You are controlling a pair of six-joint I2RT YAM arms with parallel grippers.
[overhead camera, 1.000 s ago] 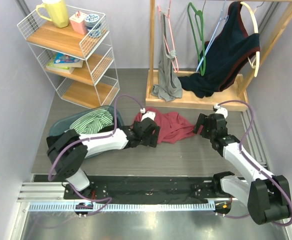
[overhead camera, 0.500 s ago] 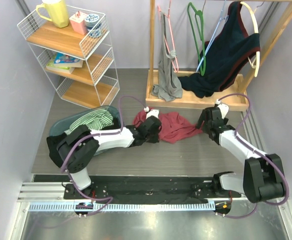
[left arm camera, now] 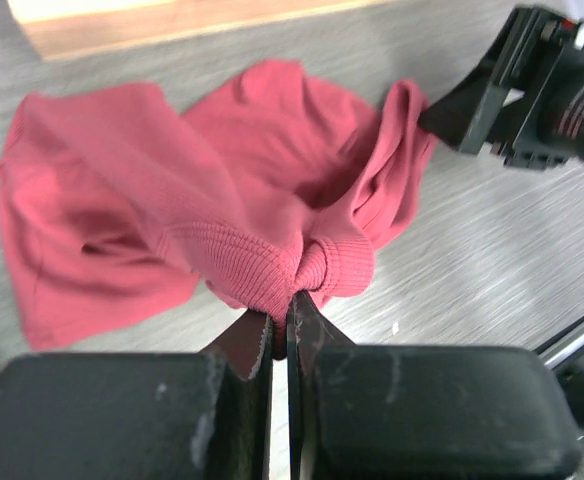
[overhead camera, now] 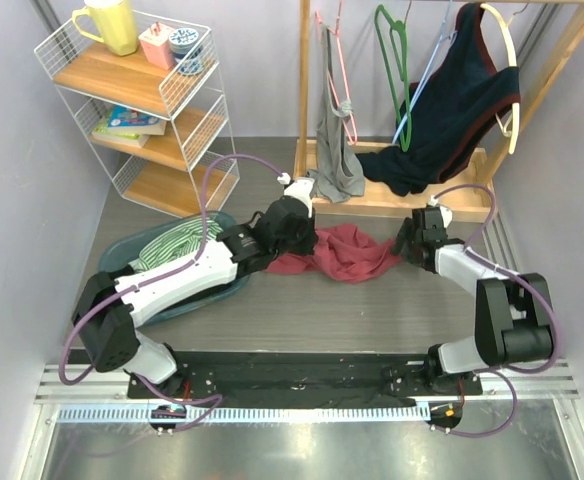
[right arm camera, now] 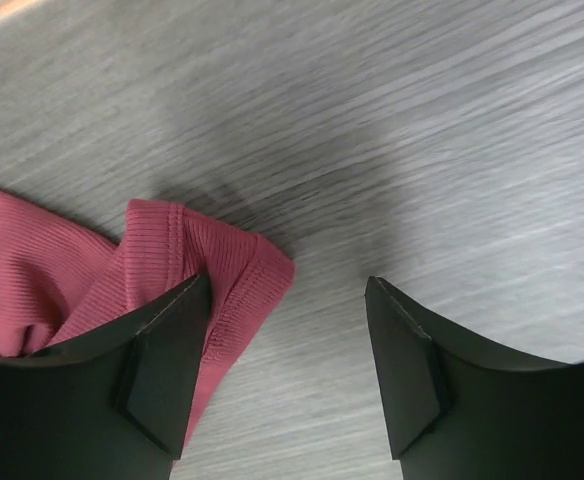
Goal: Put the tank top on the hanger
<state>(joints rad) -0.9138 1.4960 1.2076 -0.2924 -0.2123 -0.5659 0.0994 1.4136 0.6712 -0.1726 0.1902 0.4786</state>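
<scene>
The left gripper (left arm camera: 280,312) is now pinched shut on a ribbed fold of the tank top (overhead camera: 354,252), which lies on the table (overhead camera: 302,310). The right gripper (right arm camera: 288,300), narrowed yet open, is set astride its right corner, so a two-handed lift is judged near.

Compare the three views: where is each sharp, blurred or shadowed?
Top external: even light, sharp all over. Left wrist: tank top ribbing crisp, the left pincer close and slightly soft. Right wrist: right pincer dark and soft-edged, a grey shadow on the table beside the cloth.
</scene>
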